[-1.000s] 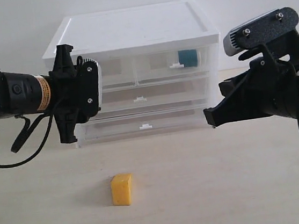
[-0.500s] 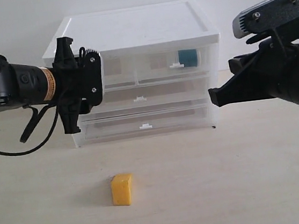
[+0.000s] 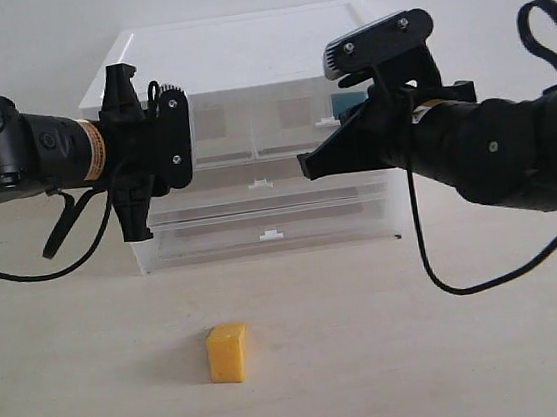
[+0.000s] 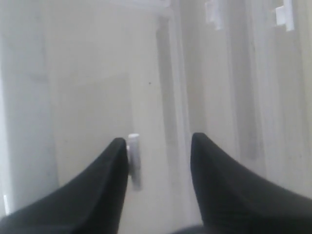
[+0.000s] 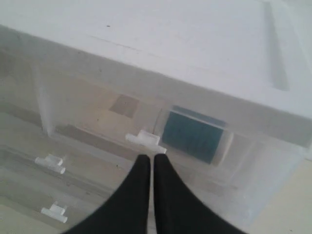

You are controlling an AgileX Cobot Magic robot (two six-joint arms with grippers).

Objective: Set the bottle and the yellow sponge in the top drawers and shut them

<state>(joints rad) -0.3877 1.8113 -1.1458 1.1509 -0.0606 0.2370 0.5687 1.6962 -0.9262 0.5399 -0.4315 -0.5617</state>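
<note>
The yellow sponge (image 3: 227, 352) lies on the table in front of the cabinet, away from both grippers. The bottle (image 5: 195, 136) lies inside the closed top right drawer (image 5: 97, 105); in the exterior view only a teal sliver of the bottle (image 3: 347, 108) shows behind the right arm. My left gripper (image 4: 158, 139) is open at the top left drawer (image 4: 92, 97), with that drawer's white tab handle (image 4: 134, 156) between the jaws, against one finger. My right gripper (image 5: 148, 157) is shut and empty, its tip just short of the top right drawer's handle (image 5: 146, 140).
The white-topped cabinet (image 3: 251, 51) stands at the back of the table. Its two wider lower drawers (image 3: 263, 183) (image 3: 271, 234) are closed. The right arm (image 3: 473, 146) reaches across the cabinet's right front. A cable (image 3: 448, 280) hangs in a loop from the right arm.
The right arm has swung left, in front of the top right drawer. The left gripper has shifted slightly right toward the cabinet. The sponge has not moved.
</note>
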